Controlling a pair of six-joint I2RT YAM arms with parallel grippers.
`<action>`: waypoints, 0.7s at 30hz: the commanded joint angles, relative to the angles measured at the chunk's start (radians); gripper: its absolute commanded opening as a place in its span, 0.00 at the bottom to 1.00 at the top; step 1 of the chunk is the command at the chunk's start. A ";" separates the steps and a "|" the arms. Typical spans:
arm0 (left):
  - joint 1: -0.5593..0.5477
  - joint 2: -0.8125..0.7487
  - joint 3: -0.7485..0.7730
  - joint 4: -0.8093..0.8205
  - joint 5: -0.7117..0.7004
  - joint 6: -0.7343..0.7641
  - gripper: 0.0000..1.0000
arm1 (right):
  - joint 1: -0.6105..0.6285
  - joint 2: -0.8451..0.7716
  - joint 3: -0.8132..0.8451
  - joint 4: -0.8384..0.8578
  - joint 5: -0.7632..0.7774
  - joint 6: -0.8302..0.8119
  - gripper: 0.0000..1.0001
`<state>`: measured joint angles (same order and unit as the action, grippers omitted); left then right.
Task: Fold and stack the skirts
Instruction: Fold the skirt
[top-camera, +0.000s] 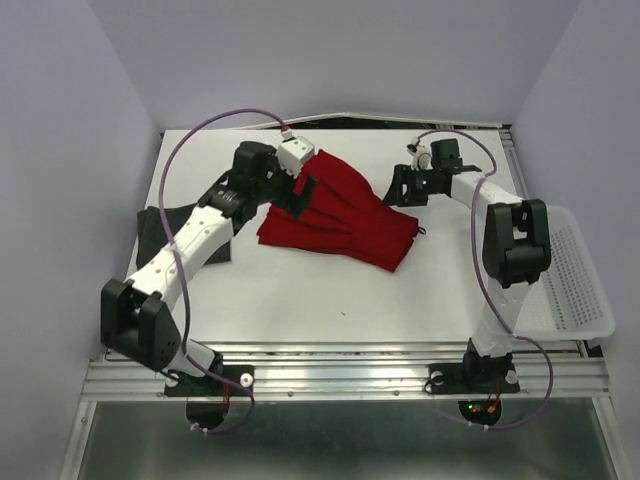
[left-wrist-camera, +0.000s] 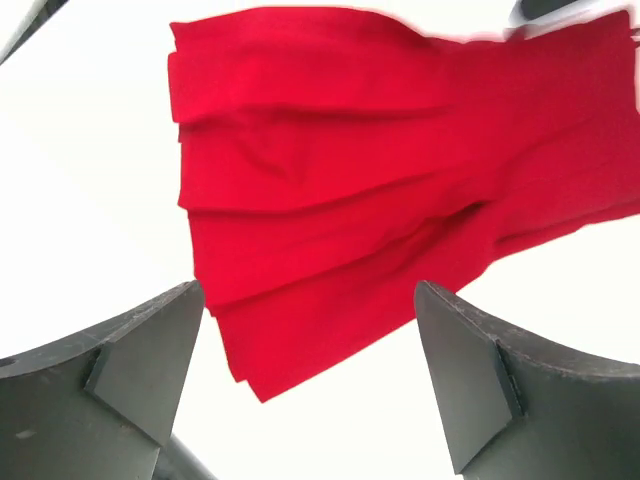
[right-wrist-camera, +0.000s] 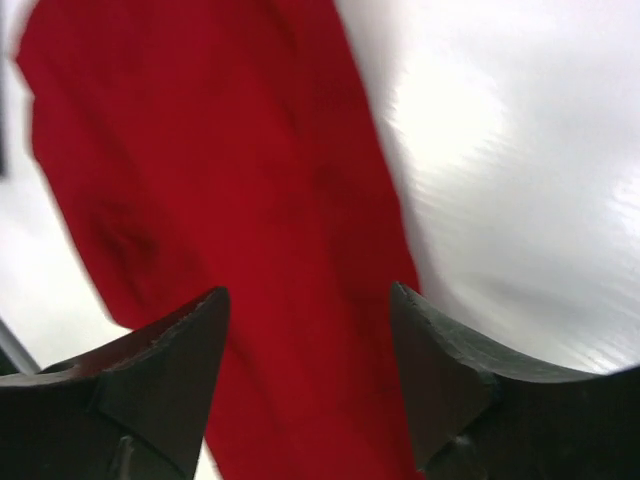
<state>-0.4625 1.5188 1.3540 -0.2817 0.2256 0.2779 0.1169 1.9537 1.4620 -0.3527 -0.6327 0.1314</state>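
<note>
Red skirt (top-camera: 335, 215) lies flared on the table (top-camera: 300, 300), nearer its far edge; left gripper (top-camera: 300, 192) hangs over its far-left end, right gripper (top-camera: 403, 190) at its right end — both w/ fingers apart, gripping nothing. Risk: a finger snags a loose pleat on retreat and drags the layers askew. Grey skirt (top-camera: 158, 222) at the left edge sits mostly under the left arm (top-camera: 185, 250) — folded or not, can't tell; right wrist view is blurred.

High rear overview, wrist close-ups share skirt (top-camera: 340, 215)

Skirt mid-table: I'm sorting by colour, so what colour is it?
The skirt is bright red, pleated; best in left wrist view.
</note>
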 joint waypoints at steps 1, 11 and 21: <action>0.053 -0.167 -0.202 0.231 0.133 -0.065 0.99 | 0.001 0.027 -0.003 -0.083 0.062 -0.105 0.66; 0.076 -0.255 -0.254 0.090 0.188 0.079 0.98 | 0.061 -0.113 -0.351 -0.037 -0.107 0.051 0.34; -0.240 -0.414 -0.501 0.027 -0.035 0.362 0.90 | 0.148 -0.209 -0.388 -0.118 -0.223 0.096 0.73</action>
<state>-0.5407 1.2018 0.9585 -0.2420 0.3176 0.5056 0.2771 1.8175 1.0309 -0.3981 -0.8303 0.2790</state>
